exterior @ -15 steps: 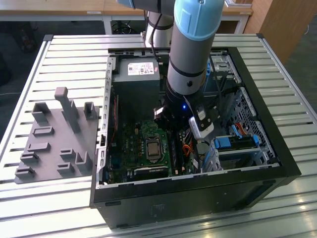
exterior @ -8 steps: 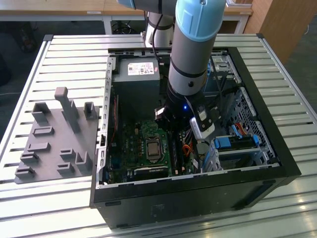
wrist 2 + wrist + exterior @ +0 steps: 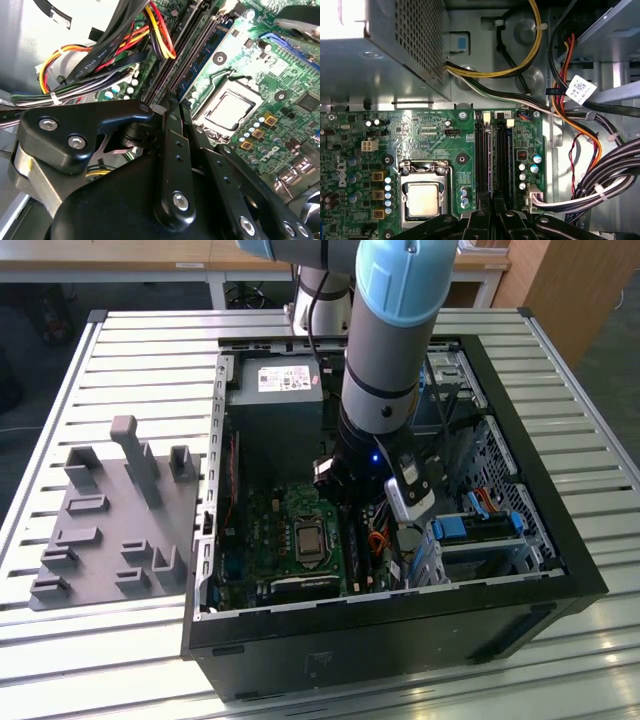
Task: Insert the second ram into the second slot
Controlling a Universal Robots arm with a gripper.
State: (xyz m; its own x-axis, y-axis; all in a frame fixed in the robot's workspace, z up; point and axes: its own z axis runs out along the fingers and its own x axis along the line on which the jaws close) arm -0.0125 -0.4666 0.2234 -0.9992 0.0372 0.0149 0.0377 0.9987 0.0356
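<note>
Open computer case [image 3: 380, 640] on slatted tabletop [image 3: 130, 350], centre of exterior view. Grey holder plate [image 3: 110, 530] at exterior view's left. Arm [image 3: 385, 350] reaches down into case. Hand [image 3: 492, 210] just above two memory slots [image 3: 482, 160], beside processor [image 3: 423, 199]. Cannot tell how far hand is open, nor if it has hold of something. Second ram: cannot tell its place. Thin blue strip [image 3: 510, 160] runs along slot nearer to processor.

green board [image 3: 420, 140] in a black case [image 3: 400, 640], with red and yellow wires [image 3: 160, 35]. the arm [image 3: 385, 360] is grey with a pale blue cap, the pincer [image 3: 172, 107] black. the counter [image 3: 140, 360] is pale and ribbed.
</note>
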